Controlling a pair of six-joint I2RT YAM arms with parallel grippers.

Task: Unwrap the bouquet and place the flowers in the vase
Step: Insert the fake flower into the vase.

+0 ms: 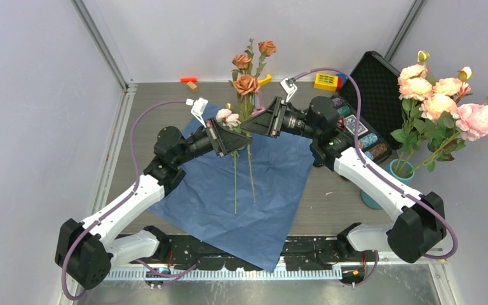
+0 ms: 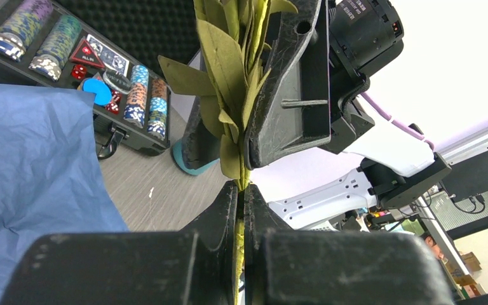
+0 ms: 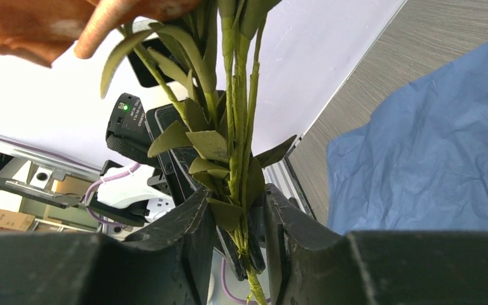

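Left to right. At the left, left jaws pinched fully shut on the thin green stems (image 2: 239, 251) of the flowers (image 1: 246, 84), low among the leaves. Beneath, spread flat on the bench (image 1: 333, 203): the blue paper (image 1: 260, 197), wrapped around nothing. Mid-scene, held upright above that paper, peach roses on top, bare stem ends hanging free below the grip.

Just right of that grip, right jaws roughly a quarter open, straddling the same stems a little higher. Leaves brushing the pads, a sliver of gap on either side, so no visible clamp.

Further right, an open poker-chip case (image 1: 375, 89). Far right, near the bench edge, the teal vase (image 1: 399, 169), carrying pink blooms (image 1: 445, 105) and standing well apart from the held bunch.

Handling, as a judgement: light but top-heavy. Thin, springy stems, probably slick. Soft leaves, likely to crush or slide under the pads.

Best to grip on bare stem below the lowest leaves, with the bundle gathered together, never on leaf or bloom. Risk of splaying if only one stem is pinched. Risk of snagging on the blooms in the vase on the way in.
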